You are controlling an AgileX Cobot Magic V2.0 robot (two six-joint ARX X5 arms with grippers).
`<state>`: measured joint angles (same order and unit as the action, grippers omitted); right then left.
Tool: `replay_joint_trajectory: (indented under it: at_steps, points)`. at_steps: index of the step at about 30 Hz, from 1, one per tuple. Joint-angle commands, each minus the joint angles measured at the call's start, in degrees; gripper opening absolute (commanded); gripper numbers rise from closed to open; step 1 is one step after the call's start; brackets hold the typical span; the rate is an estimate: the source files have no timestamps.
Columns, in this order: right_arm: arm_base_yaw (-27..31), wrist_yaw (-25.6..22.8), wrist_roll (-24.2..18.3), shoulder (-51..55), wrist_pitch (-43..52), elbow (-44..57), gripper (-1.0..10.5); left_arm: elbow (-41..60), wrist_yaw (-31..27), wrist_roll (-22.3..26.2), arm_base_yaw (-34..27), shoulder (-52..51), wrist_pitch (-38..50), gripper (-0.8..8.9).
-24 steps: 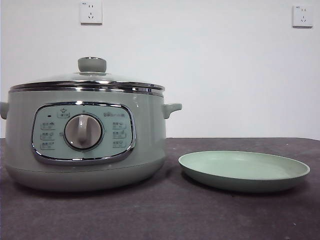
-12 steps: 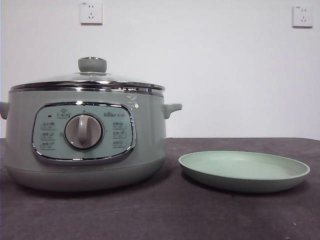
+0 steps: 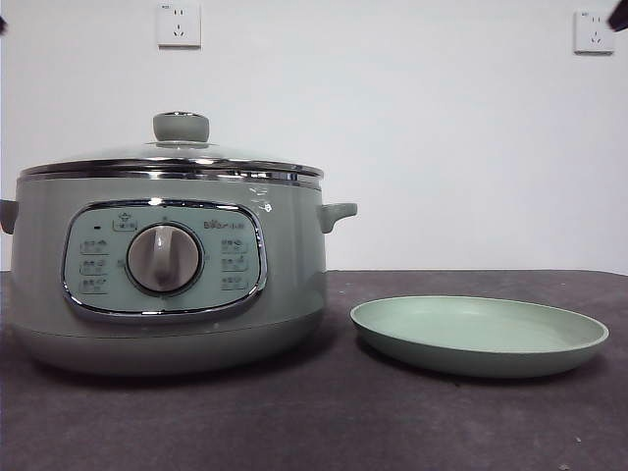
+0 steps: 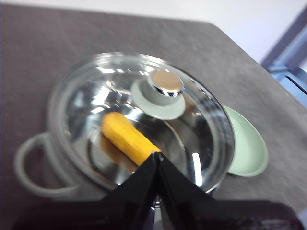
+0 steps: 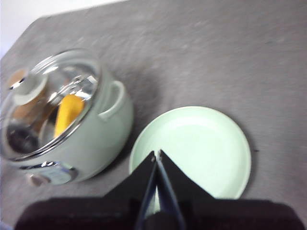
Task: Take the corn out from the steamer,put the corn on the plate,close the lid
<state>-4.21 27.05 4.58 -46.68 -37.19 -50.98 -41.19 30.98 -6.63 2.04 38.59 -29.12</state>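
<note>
The sage-green steamer (image 3: 167, 285) stands at the left of the table with its glass lid (image 3: 172, 157) on, knob (image 3: 181, 127) on top. Through the glass the yellow corn (image 4: 128, 137) lies inside the pot; it also shows as the corn (image 5: 67, 115) in the right wrist view. An empty pale green plate (image 3: 479, 337) sits to the right of the pot. My left gripper (image 4: 157, 155) hangs shut above the lid (image 4: 144, 120), apart from it. Over the plate (image 5: 192, 151), near its edge, my right gripper (image 5: 157, 154) is shut and holds nothing.
The dark grey table (image 3: 324, 422) ends at a white wall with two sockets (image 3: 179, 24). Small black tips of the arms show at the top corners (image 3: 617, 16). The steamer has a side handle (image 3: 337, 213) facing the plate.
Black arm tips have come into the top corners of the front view. The steamer, lid and plate have not moved.
</note>
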Motion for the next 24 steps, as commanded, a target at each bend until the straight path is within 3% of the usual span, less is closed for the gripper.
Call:
replay_joint_trajectory:
  at_steps: [1, 2, 5, 6, 14, 24]
  points:
    - [0.0, 1.2, -2.0, -2.3, 0.0, -0.5, 0.9, -0.8, 2.3, 0.9, -0.1, 3.0, -0.1, 0.15]
    - [0.0, 1.1, -2.0, -2.9, 0.0, -0.5, 1.6, -1.1, 2.3, 0.9, -0.1, 3.8, -0.1, 0.67]
    - [0.0, 1.1, -1.9, -4.7, -0.1, -0.5, 3.5, -1.4, 2.1, 0.6, -0.1, 5.6, 0.9, 3.93]
    - [0.0, 1.0, -1.9, -5.1, -0.1, -0.5, 3.9, -1.4, 2.1, 0.5, -0.1, 6.0, 1.3, 4.32]
    - [0.0, 1.1, -1.6, -7.3, 0.0, -0.5, 4.1, -6.1, -2.1, 0.5, 3.0, 11.1, 2.1, 4.32]
    - [0.0, 1.1, -1.6, -7.7, -0.2, -0.5, 4.1, -17.7, -11.8, 2.7, 13.2, 23.1, 1.8, 4.32]
